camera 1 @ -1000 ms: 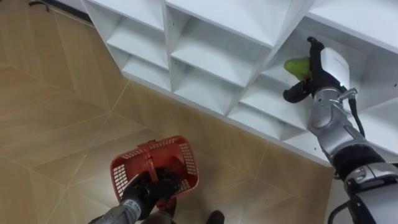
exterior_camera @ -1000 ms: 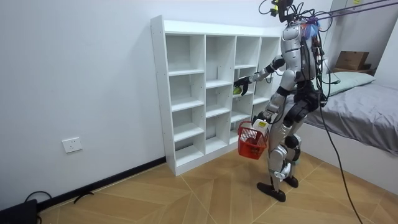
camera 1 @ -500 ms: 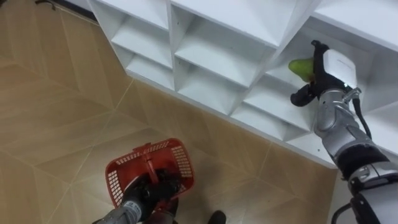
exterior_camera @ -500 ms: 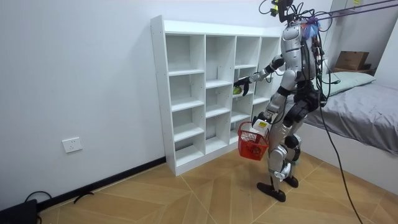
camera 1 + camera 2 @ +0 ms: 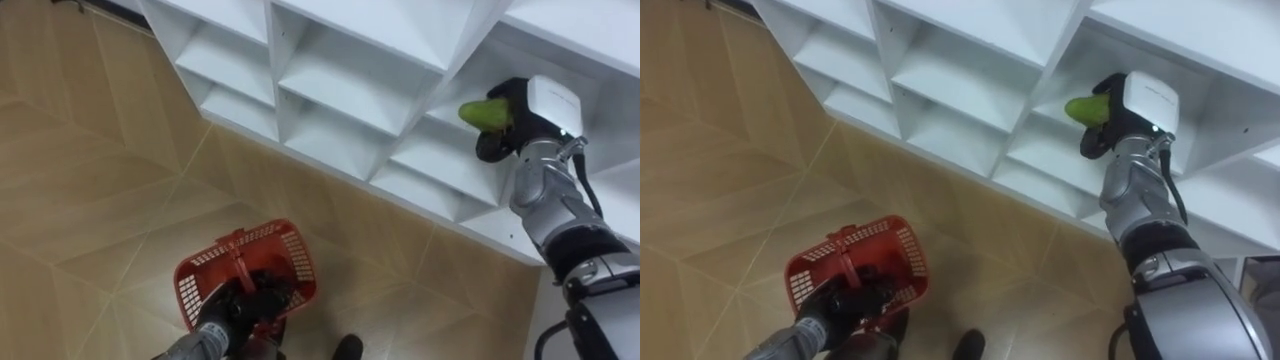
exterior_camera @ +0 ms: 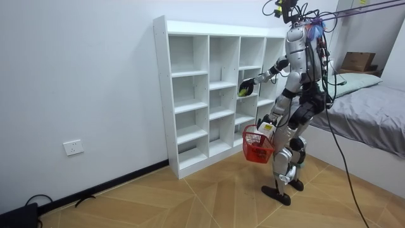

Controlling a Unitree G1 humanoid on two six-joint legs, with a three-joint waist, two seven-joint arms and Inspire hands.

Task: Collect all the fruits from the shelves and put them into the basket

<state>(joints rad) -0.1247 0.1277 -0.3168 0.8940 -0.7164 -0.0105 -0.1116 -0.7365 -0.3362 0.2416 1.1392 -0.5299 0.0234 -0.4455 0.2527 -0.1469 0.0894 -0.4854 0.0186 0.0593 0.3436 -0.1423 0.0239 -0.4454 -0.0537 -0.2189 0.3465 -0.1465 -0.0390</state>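
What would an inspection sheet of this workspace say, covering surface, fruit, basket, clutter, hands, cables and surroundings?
surface: white closet on a wooden floor.
job's things: green fruit at a compartment's front; red basket hanging low beside the robot.
clutter: nothing seen.
hands: right hand, fingers closing on the green fruit; left hand, fingers curled round the red basket's handle.
cables: dark cord on the floor by the wall.
surroundings: white wall, wall socket, bed with a cardboard box.
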